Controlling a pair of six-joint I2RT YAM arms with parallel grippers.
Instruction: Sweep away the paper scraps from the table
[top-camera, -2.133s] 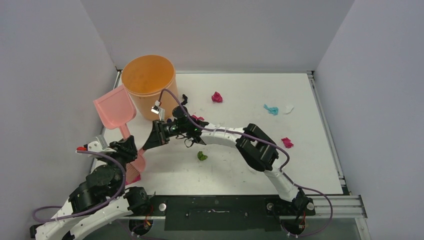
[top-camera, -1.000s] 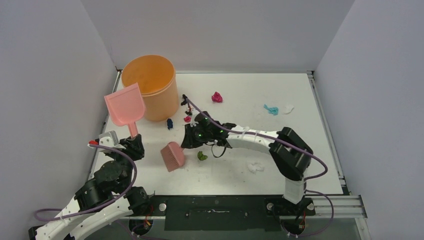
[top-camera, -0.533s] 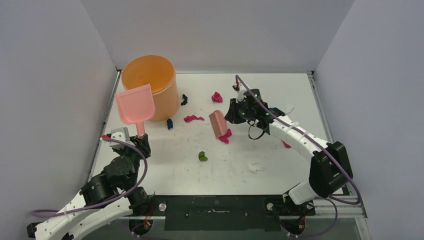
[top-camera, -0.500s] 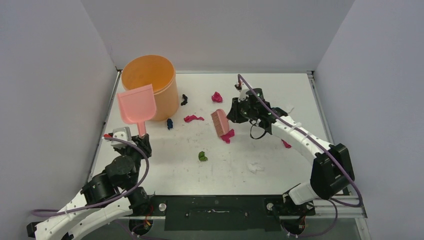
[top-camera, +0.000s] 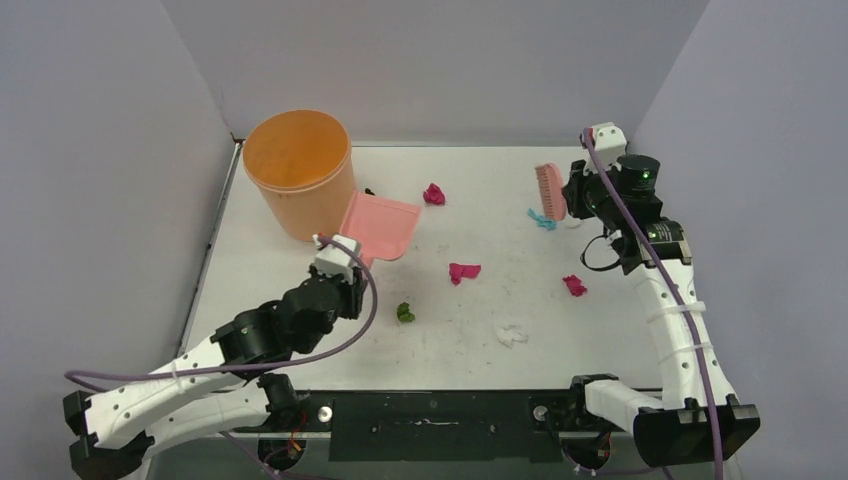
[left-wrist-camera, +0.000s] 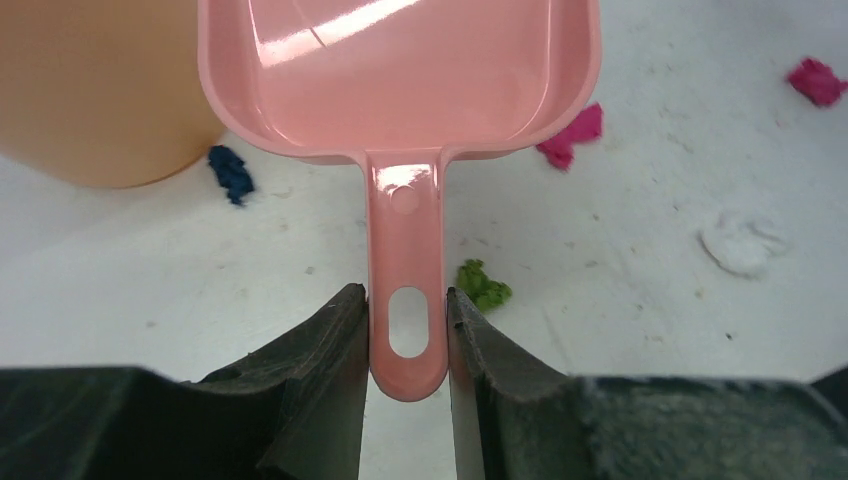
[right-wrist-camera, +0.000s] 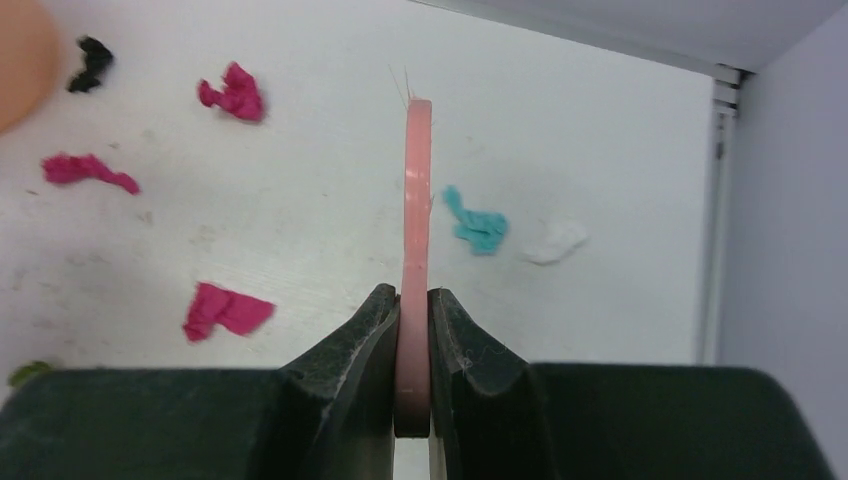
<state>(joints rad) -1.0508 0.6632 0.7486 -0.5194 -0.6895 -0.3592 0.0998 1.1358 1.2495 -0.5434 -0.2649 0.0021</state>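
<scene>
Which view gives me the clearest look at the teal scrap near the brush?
Right wrist: the teal scrap lies unobstructed, just right of the brush. Top external shows it only as a tiny speck below the brush head. Left wrist doesn't show it.

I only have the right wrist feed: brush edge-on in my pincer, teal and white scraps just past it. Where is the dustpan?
Observer: The left pincer grips the dustpan by its handle, with the scoop next to the orange bucket.
Operator: Any scraps outside my view?
Observer: A white scrap lies toward the near edge, right of centre.
Operator: Anything by the bucket?
Observer: A dark blue scrap lies close to the bucket's base, left of the dustpan's scoop.
</scene>
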